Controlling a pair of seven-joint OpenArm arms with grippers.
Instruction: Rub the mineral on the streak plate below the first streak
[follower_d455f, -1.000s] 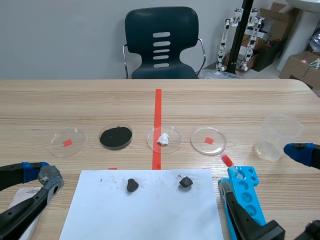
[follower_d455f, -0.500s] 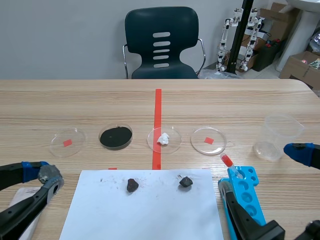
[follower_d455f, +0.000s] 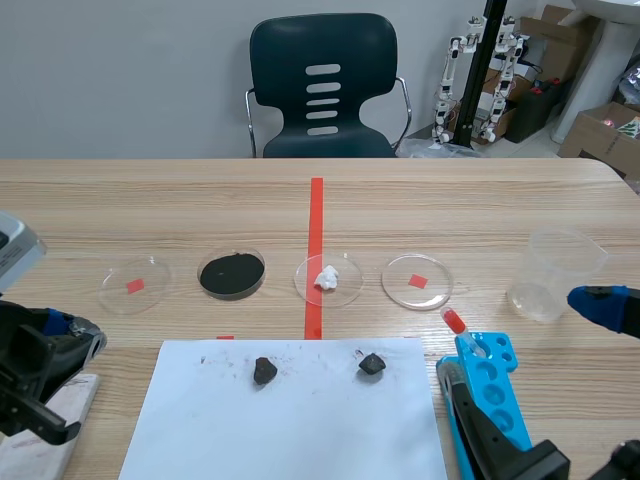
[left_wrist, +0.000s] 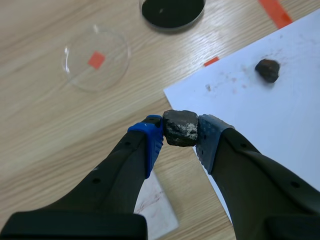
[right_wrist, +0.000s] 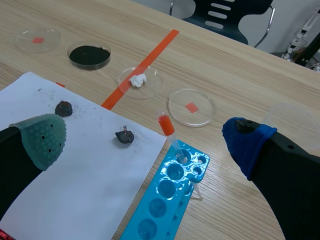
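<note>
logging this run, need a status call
Left pincer shut on mineral. Right pincer open, by blue rack. Streak plate under the mineral, nothing in the way.

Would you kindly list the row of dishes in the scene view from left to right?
Petri dish with a red mark → dish of black powder → dish with a white lump → second red-marked petri dish → clear plastic cup.

No words, numbers or brand names can be read in any view. The cardboard boxes at the upper right of the scene view carry a patch of coloured print, but it is too small to make out.
</note>
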